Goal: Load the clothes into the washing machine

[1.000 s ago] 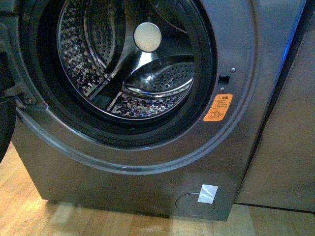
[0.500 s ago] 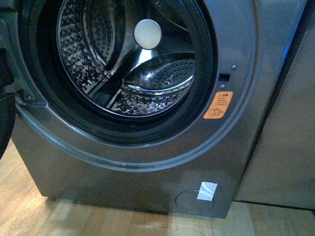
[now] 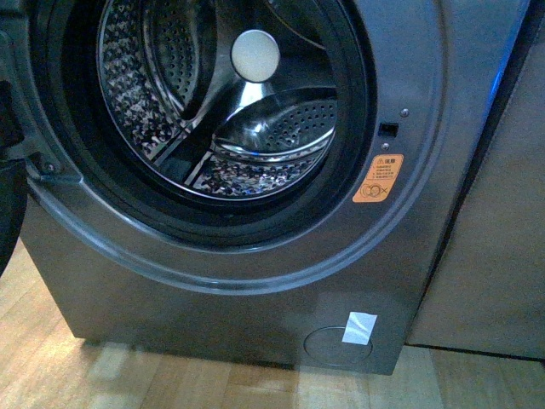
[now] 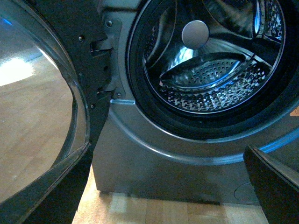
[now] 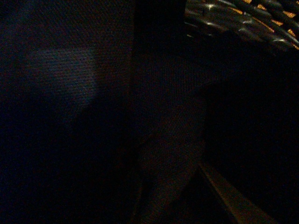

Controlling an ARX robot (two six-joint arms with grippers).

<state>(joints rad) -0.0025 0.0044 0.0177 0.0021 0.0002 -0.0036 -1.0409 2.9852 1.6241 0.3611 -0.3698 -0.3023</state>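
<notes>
The washing machine (image 3: 255,290) fills the front view, grey, with its round black-rimmed porthole open onto the shiny perforated drum (image 3: 162,111). The drum looks empty. An orange sticker (image 3: 377,178) and a white tape patch (image 3: 358,327) mark its front. Neither arm shows in the front view. My left gripper (image 4: 163,196) is open and empty, low in front of the machine (image 4: 154,163), with its dark fingers (image 4: 275,182) wide apart. The right wrist view is dark. My right gripper is shut on the clothes, which do not show in the other views.
The machine's door (image 4: 42,102) hangs open on its hinge side and shows at the front view's left edge (image 3: 8,213). A plain grey-beige cabinet (image 3: 502,213) stands right of the machine. The floor (image 3: 128,375) is light wood.
The front view has shifted slightly: the machine sits a little higher in the picture than one second ago. No arm has come into it.
</notes>
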